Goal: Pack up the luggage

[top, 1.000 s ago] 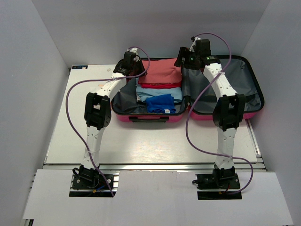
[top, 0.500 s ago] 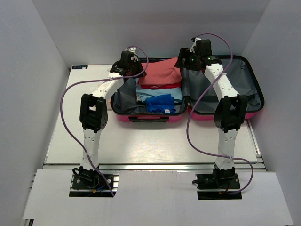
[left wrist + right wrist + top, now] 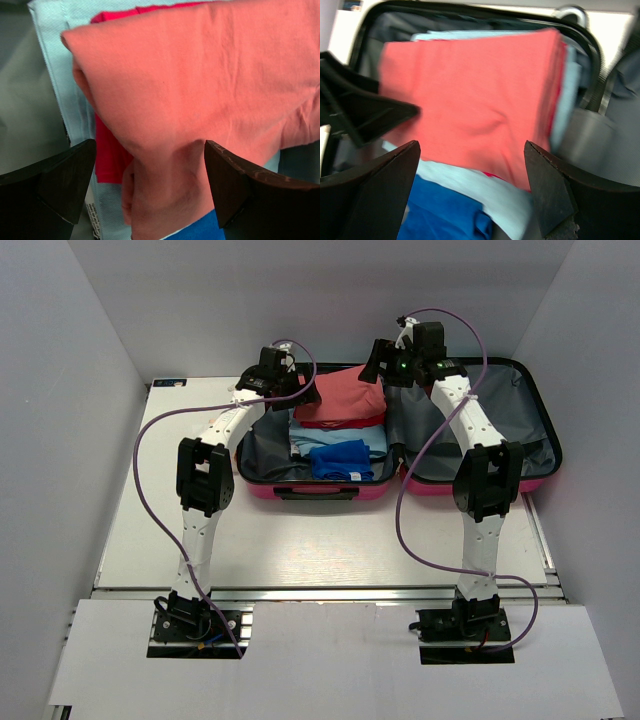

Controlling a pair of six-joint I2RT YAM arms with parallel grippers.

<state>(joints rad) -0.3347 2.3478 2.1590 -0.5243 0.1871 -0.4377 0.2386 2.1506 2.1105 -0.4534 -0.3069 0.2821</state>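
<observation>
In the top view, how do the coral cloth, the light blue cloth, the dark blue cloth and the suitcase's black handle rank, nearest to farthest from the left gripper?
From the left gripper:
1. Coral cloth: right beside it, on top of the pile.
2. Light blue cloth: under the coral one, toward the arms.
3. Dark blue cloth: by the near wall.
4. Black handle: outside, on the near edge.

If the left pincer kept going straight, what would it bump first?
Probably the folded coral cloth atop the pile in the luggage; the open left pincer points right at it, though the gap is hard to judge.
</observation>
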